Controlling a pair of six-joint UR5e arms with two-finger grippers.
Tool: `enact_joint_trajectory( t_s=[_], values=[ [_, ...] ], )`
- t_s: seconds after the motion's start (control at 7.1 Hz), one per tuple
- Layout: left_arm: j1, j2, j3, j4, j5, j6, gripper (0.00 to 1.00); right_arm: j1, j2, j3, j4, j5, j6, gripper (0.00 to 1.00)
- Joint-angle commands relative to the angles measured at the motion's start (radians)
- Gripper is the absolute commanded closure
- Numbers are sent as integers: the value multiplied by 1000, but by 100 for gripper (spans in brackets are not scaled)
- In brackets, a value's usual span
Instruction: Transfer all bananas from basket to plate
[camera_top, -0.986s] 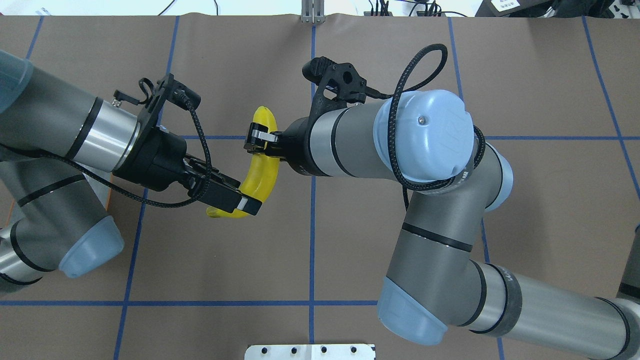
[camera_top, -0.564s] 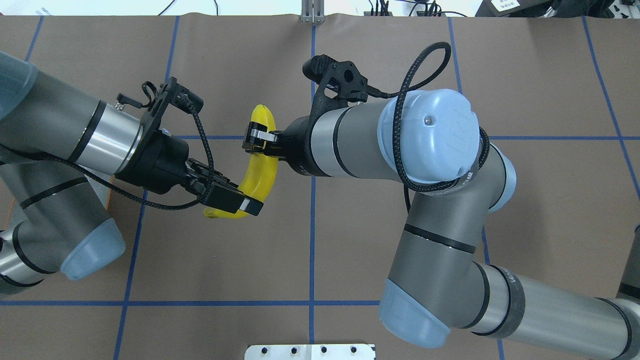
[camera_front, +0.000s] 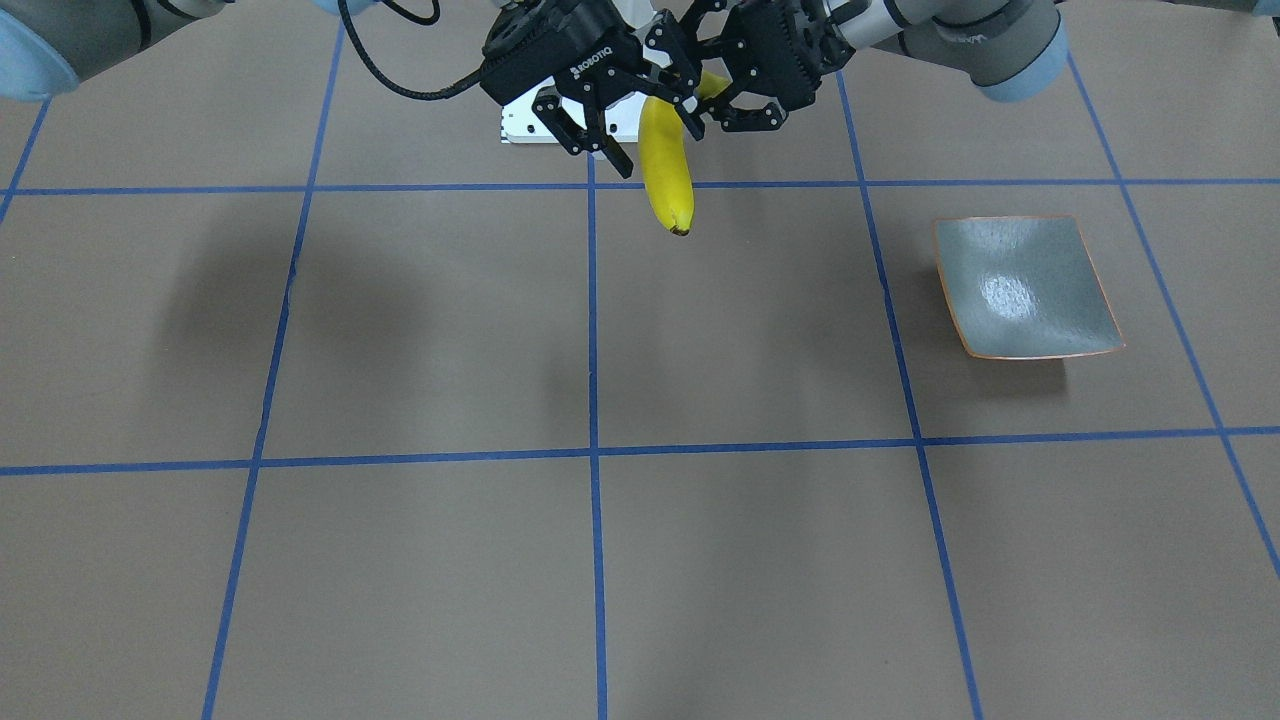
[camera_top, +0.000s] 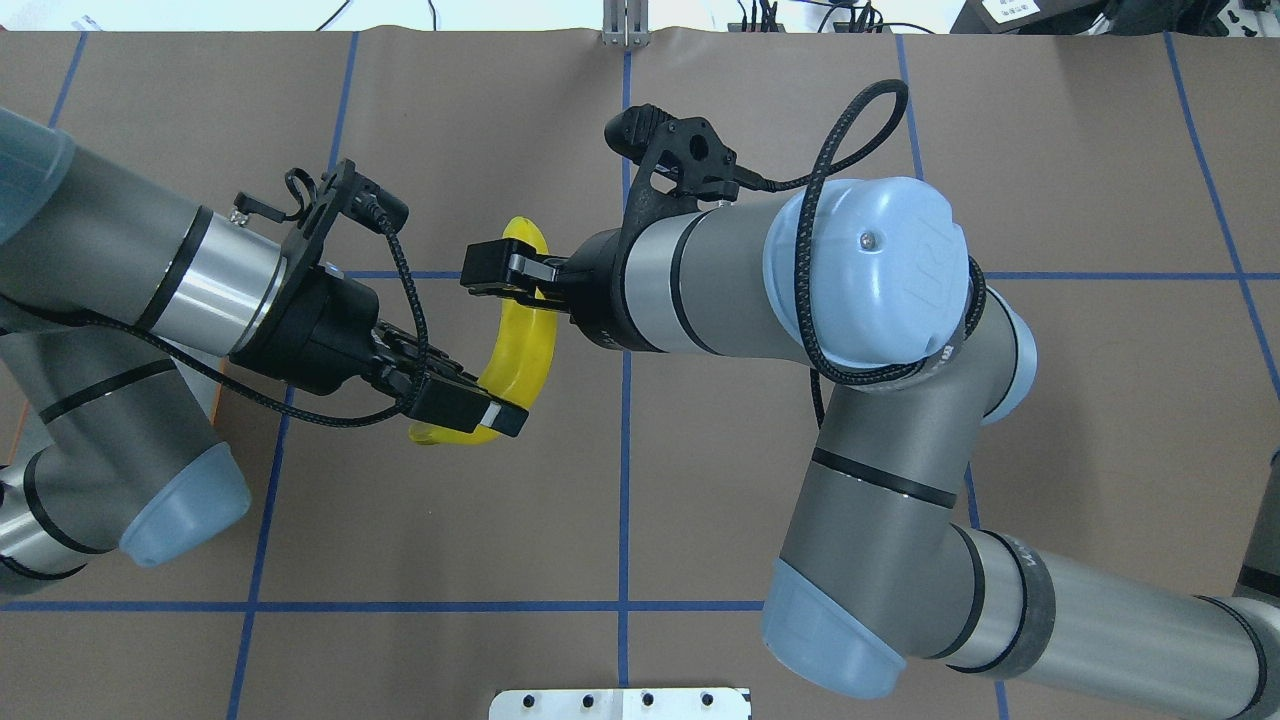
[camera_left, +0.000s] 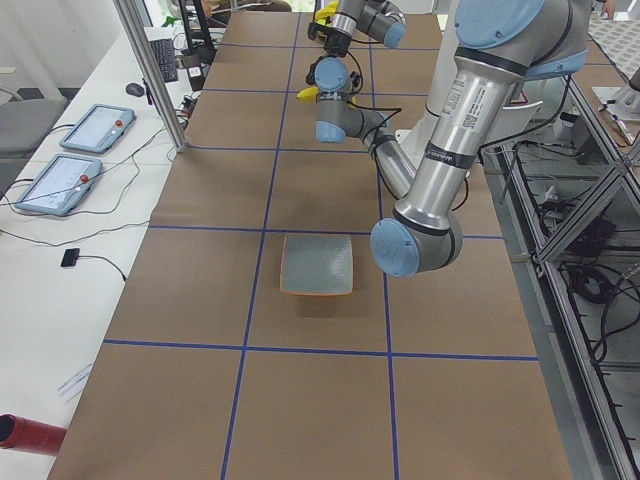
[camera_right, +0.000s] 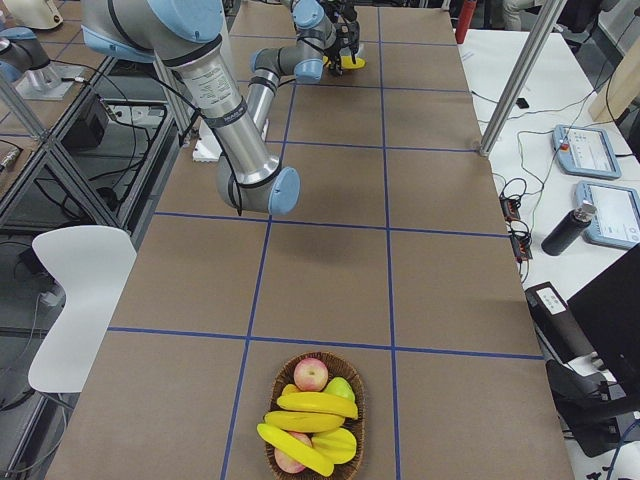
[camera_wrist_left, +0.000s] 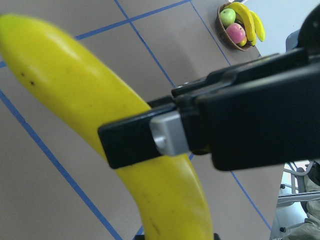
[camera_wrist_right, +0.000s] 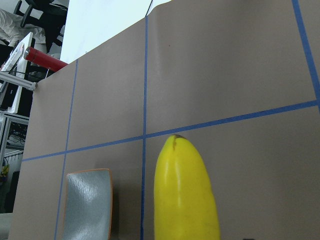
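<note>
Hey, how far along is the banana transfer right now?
Done: nothing, the plate is empty. In hand: one banana held mid-air by the left pincer, the right pincer open around it. Left: placing it, then the other bananas in the basket.

Glossy textured plate (camera_front: 1025, 290), smooth-skinned banana (camera_front: 667, 170)

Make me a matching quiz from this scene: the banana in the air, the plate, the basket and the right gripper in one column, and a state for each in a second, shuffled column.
Things
1. banana in the air
2. plate
3. basket
4. right gripper

States
A. jaws open
B. holds bananas and apples
C. clamped in the left gripper, off the table
D. bare, nothing on it

Pairs: 1-C, 2-D, 3-B, 4-A
</note>
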Motion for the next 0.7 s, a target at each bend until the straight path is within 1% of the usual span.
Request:
enact_joint_trajectory(
  t_s=[0.0, 0.14, 0.28, 0.42, 0.56],
  values=[
    [-3, 52, -4, 4, 3, 0, 100, 49, -30, 5, 7, 11, -8, 0],
    [-9, 113, -15, 3, 6, 9, 100, 74, -81, 1, 0, 11, -69, 0],
    [-47, 165, -25, 3, 6, 18, 100, 118, -136, -1, -4, 43, -113, 0],
    [-92, 218, -27, 1, 6, 80, 100, 184, -177, -1, -4, 118, -138, 0],
    [-138, 332, -27, 3, 6, 233, 100, 248, -233, -4, -17, 187, -205, 0]
  ],
)
